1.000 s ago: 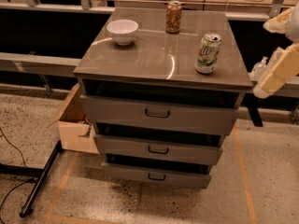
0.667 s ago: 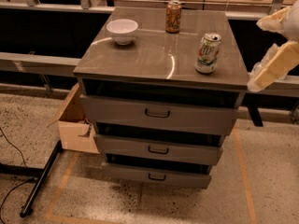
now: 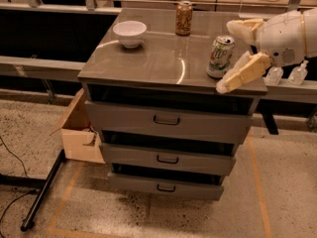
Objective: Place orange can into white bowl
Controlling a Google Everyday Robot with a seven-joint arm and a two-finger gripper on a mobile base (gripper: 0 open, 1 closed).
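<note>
Claw (image 3: 226,57) gapes at cabinet (image 3: 158,61) edge, orange can (image 3: 184,18) well apart.

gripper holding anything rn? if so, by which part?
Nothing held. The gripper, open, hovers at the cabinet's right edge beside the white-and-green can; the orange can stands free at the back.

The desk (image 3: 148,58) top is smooth, shiny grey, and light gleams off it. Its drawers (image 3: 168,120) look like dull grey metal. The orange can (image 3: 184,18) is shiny metal with a silver top. The white bowl (image 3: 130,32) looks smooth and glossy. The hand (image 3: 226,57), at the desk's right edge beside the green-and-white can (image 3: 218,51), looks like smooth, matt cream plastic. The box (image 3: 81,133) is plain brown cardboard. The floor (image 3: 148,217) is rough and speckled.
</note>
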